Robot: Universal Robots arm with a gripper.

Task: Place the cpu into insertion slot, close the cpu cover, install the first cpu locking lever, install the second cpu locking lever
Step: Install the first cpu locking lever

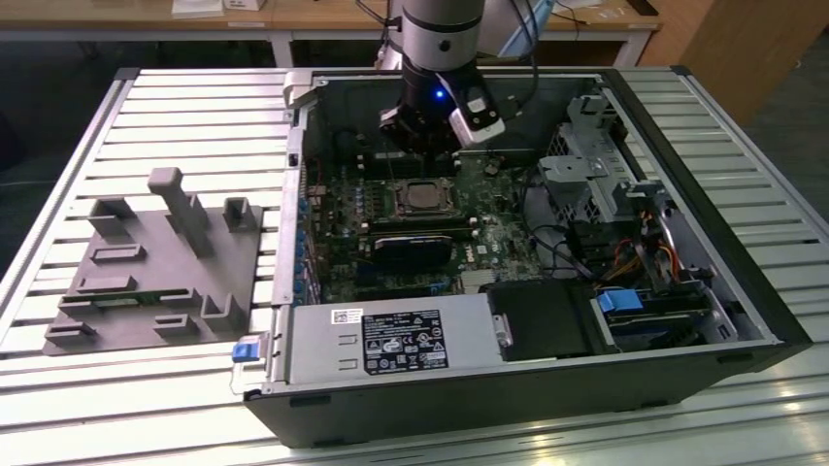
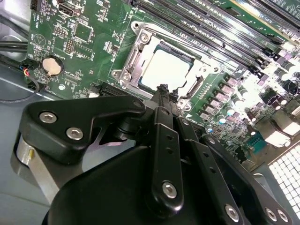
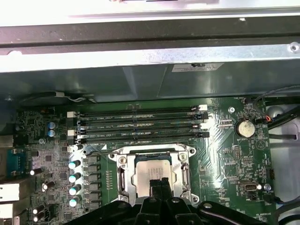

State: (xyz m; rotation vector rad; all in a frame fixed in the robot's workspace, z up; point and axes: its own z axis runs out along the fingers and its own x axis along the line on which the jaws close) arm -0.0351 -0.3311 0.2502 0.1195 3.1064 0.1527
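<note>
- Slatted metal table [image 1: 169, 107] under everything, bearing an open computer case [image 1: 764, 320] laid on its side; wooden desk [image 1: 324, 15] in the room behind.
- Grey fixture tray [image 1: 143, 272] on the same table, well apart from the jaws, towards the exterior view's left.
- Green circuit board [image 3: 225, 154] as the case floor, spread beneath the gripper [image 2: 162, 89].
- Jaws pressed together at the tips, nothing pinched between them.
- Just past the jaw tips: the cpu [image 3: 150, 169], pale metal top up, seated in the insertion slot [image 3: 123, 161].
- Around the chip, the cpu cover [image 3: 150, 151], seemingly lying flat with the chip showing through its window; contact between tips and chip hard to judge.
- Farther beyond the jaws: long black memory slots [image 3: 140, 123] side by side, then the grey case wall [image 3: 140, 79] closing that edge.
- To one side of the jaws a row of small capacitors [image 3: 74, 177]; to the other a coin cell [image 3: 243, 126] and bare board.
- Drive cage and cables [image 1: 609, 194] crowding the case towards the exterior view's right; open air above the jaws.
</note>
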